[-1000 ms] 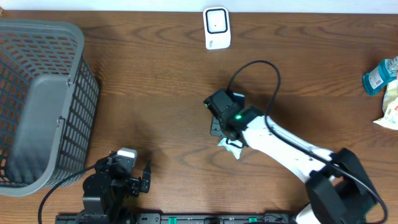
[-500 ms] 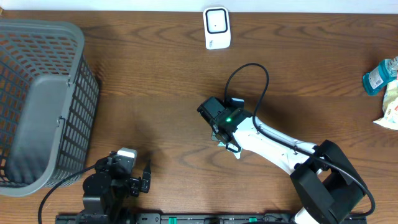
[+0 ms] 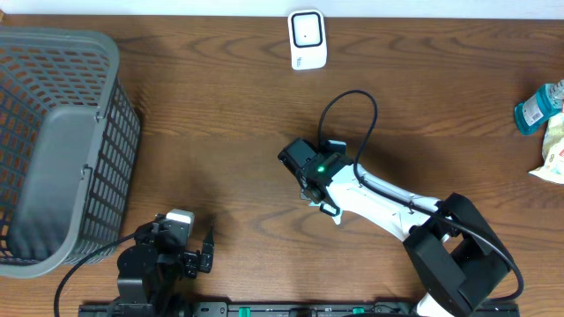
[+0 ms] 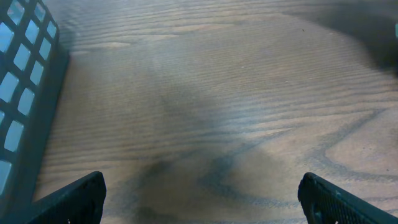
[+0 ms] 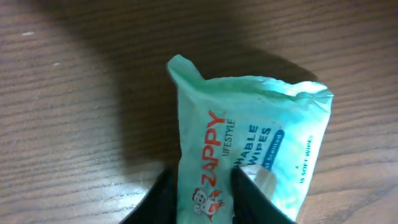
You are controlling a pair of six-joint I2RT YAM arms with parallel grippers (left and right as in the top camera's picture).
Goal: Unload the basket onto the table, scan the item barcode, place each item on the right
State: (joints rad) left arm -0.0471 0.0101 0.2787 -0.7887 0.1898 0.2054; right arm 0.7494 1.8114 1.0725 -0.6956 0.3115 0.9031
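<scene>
Your right pincer (image 5: 205, 188) was still closing on only an edge of the wipes pack (image 5: 249, 124) — lifted, it could slip; your left pincer (image 4: 200, 190) gaped.

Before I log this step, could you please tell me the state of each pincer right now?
Left pincer: open, holding nothing.
Right pincer: still closing on the Zappy wipes pack.
</scene>
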